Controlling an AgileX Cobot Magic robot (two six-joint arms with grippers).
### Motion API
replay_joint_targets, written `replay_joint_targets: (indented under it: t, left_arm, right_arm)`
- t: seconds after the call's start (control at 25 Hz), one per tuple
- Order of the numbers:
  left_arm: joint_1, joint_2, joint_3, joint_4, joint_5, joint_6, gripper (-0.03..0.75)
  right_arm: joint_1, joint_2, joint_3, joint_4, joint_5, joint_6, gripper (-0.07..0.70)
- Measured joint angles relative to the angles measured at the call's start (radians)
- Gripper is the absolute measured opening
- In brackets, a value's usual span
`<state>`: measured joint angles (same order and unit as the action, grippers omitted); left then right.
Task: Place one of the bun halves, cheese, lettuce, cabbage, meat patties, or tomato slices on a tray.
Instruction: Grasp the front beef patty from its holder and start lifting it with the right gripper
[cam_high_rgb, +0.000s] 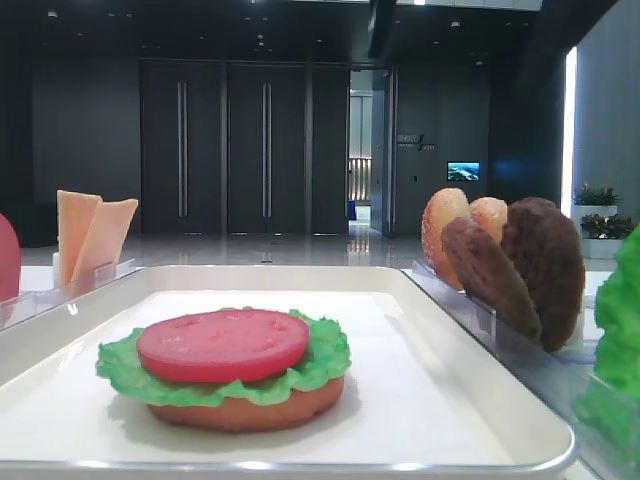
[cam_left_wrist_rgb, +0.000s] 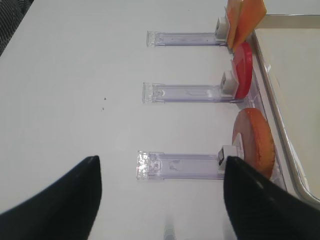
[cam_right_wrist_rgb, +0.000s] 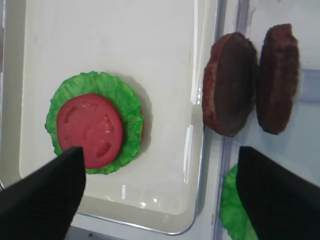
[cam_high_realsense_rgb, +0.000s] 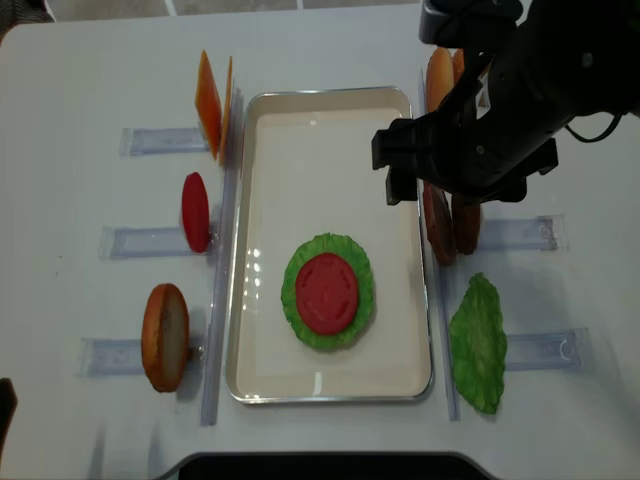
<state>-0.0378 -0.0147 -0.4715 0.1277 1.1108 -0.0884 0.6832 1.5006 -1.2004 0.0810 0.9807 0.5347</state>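
On the tray, low front view: white tray (cam_high_rgb: 455, 330) has a little stack going, bun half (cam_high_rgb: 245, 410) at the bottom, lettuce (cam_high_rgb: 320, 365) over it, tomato slice (cam_high_rgb: 222, 343) on top
Right holder, same view: two meat patties (cam_high_rgb: 545, 265) stand on edge, with two more bun halves (cam_high_rgb: 445, 225) behind them
Left side, same view: cheese (cam_high_rgb: 92, 232) slices stand upright in a clear holder just beside the tray rim

Right wrist view, end effector: right end effector (cam_right_wrist_rgb: 160, 192) is released, the two dark fingers (cam_right_wrist_rgb: 42, 200) spread wide with nothing between them
Right wrist view, stack: tomato slice sits centred on the lettuce, all inside the tray near its lower left corner
Right wrist view, patties: both upright and side by side, just outside the tray's right rim; a spare lettuce leaf (cam_right_wrist_rgb: 232, 212) peeks in below them

Left wrist view, end effector: left end effector (cam_left_wrist_rgb: 160, 197) is also released, fingers far apart over the bare white desk (cam_left_wrist_rgb: 75, 75), holding nothing
Left wrist view, holders: three clear holders (cam_left_wrist_rgb: 182, 166) in a row, carrying cheese, a spare tomato slice (cam_left_wrist_rgb: 243, 70) and a spare bun half (cam_left_wrist_rgb: 255, 142), all on edge next to the tray

Overhead view, layout: stack is in the near half of the tray, cheese, tomato and bun off the left rim, patties and loose lettuce off the right
Overhead view, arm: right arm (cam_high_realsense_rgb: 500, 110) hangs over the tray's right edge, above the patties
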Motion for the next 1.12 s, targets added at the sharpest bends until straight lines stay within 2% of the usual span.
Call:
replay_joint_targets:
  t: [0.2, 0.64, 1.12]
  left_arm:
    - [0.0, 0.0, 0.0, 0.0, 0.0, 0.0, 0.58]
    - [0.0, 0.0, 0.0, 0.0, 0.0, 0.0, 0.58]
    - [0.0, 0.0, 0.0, 0.0, 0.0, 0.0, 0.58]
  right_arm:
    - [0.016, 0.059, -0.004, 0.001, -0.038, 0.001, 0.581]
    - [0.024, 0.171, -0.035, -0.018, -0.054, 0.018, 0.581]
    - [0.024, 0.212, -0.035, -0.121, -0.055, 0.079, 0.581]
